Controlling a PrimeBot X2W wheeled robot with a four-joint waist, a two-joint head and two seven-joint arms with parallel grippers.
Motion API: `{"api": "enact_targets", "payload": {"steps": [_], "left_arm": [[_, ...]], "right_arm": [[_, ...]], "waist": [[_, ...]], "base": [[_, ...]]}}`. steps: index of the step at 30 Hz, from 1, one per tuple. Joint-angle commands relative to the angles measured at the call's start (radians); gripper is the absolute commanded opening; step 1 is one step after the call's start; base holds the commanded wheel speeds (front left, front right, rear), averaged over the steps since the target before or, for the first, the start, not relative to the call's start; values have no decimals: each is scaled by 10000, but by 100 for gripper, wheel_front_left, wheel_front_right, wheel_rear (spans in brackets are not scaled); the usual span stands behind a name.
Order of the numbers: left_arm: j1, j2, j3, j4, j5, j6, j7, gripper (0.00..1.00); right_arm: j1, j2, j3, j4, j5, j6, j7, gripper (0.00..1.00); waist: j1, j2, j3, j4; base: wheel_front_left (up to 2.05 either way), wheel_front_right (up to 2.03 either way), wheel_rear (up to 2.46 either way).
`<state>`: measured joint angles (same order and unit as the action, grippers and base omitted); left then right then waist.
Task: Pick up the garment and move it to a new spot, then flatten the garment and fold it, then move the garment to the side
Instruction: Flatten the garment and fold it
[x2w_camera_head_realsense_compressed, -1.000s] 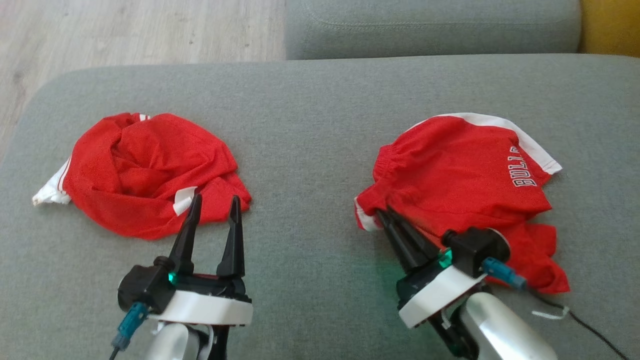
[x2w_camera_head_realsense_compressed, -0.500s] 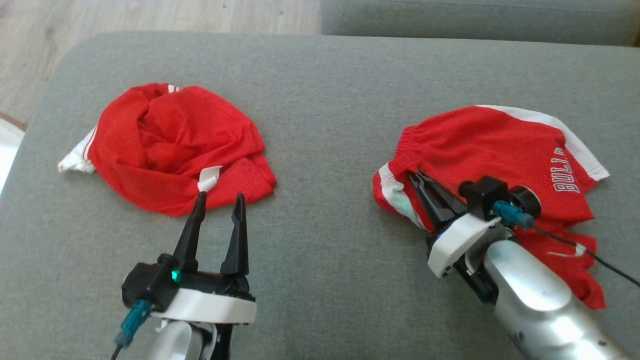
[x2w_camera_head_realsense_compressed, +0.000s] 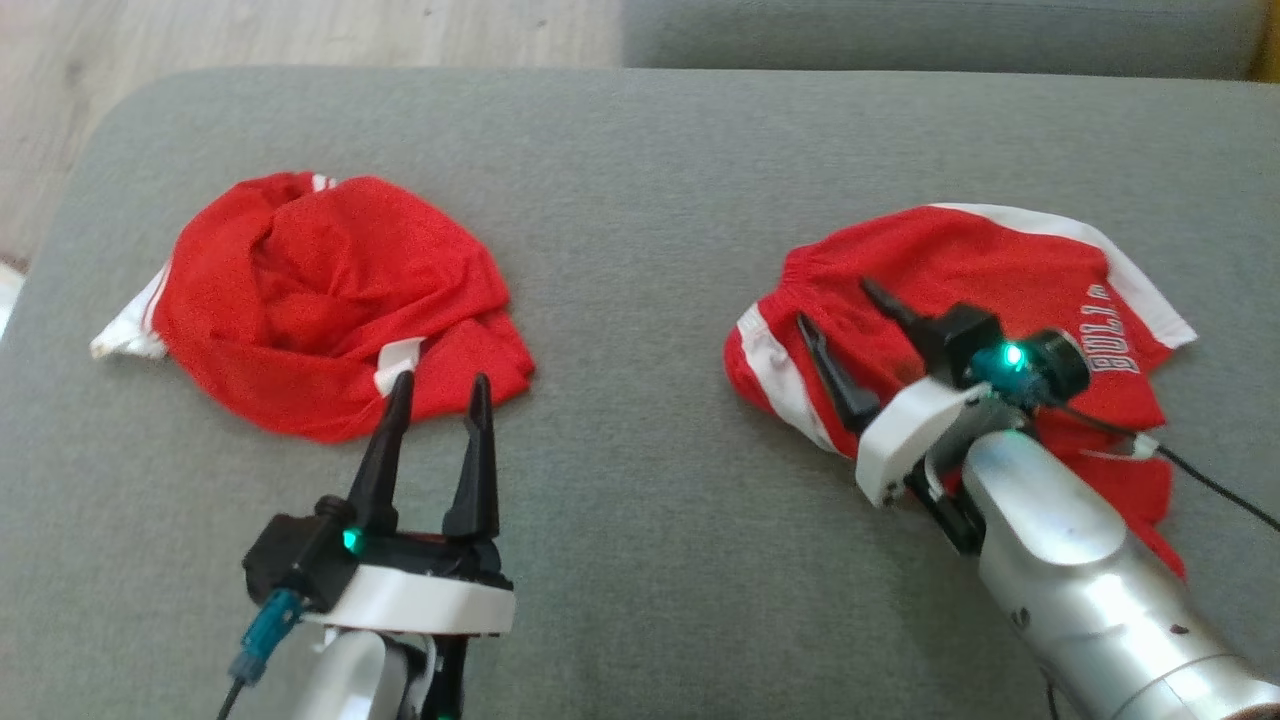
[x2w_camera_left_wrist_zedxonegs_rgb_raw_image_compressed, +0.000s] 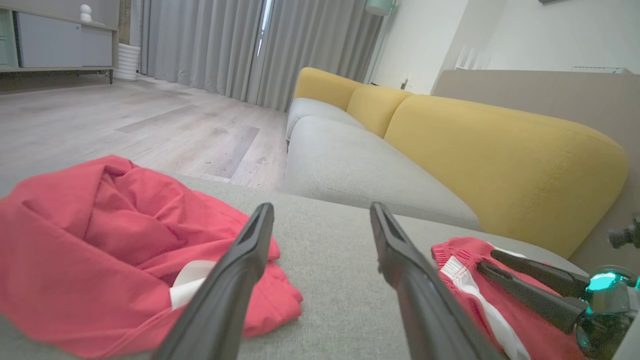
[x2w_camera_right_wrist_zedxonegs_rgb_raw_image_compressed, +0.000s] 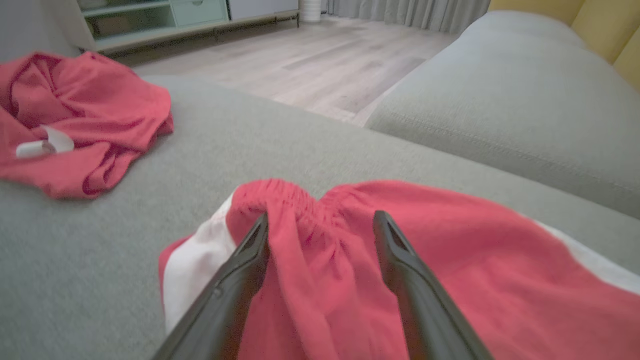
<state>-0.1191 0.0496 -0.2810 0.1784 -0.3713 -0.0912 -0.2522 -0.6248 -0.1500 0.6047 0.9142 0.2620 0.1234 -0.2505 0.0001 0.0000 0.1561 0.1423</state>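
Sofa: a grey seat carrying two red garments, well apart.
Shorts: on the sofa's right side, lettering up, with white stripes at the far edge and the left end. The waistband is gathered, and the near leg is bunched beside the right arm.
Heap: a crumpled red garment on the left side, in loose folds.
Right gripper: jaws spread wide and holding nothing, one on each side of a ridge of cloth at the waistband. I cannot tell whether the tips touch it.
Left gripper: jaws wide and empty, tips just short of the heap's near edge.
Done: at most the first move, I'd judge, as the shorts lie on the seat free of both grippers.
Left: flattening, folding and moving aside. Neither garment is flat or folded yet.
Watch: the bunched near leg will need pulling out before any fold lies true.
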Motion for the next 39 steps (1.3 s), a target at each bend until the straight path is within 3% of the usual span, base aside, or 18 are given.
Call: {"api": "enact_targets", "payload": {"steps": [1, 15, 21, 30, 39], "left_arm": [[-293, 7, 421, -344, -26, 46, -95, 100], [73, 7, 914, -518, 39, -18, -95, 100], [184, 7, 880, -532, 26, -51, -95, 100], [188, 6, 785, -488, 103, -123, -95, 100], [83, 6, 573, -405, 93, -176, -95, 100]], "right_arm": [[-18, 158, -177, -595, -98, 73, -109, 100], [3572, 557, -3984, -4950, -524, 73, -111, 100], [5136, 924, -5261, -6013, -777, 73, -112, 100], [5568, 994, -5705, -6061, -576, 73, -112, 100], [4110, 997, -6078, -3862, -164, 73, 620, 100]], "waist": [[-1, 0, -112, -207], [-1, 0, -801, -1641], [-1, 0, -933, -1911], [-1, 0, -919, -1887], [-1, 0, -595, -1417]], "base": [[0, 0, 0], [0, 0, 0], [0, 0, 0], [0, 0, 0], [0, 0, 0]]}}
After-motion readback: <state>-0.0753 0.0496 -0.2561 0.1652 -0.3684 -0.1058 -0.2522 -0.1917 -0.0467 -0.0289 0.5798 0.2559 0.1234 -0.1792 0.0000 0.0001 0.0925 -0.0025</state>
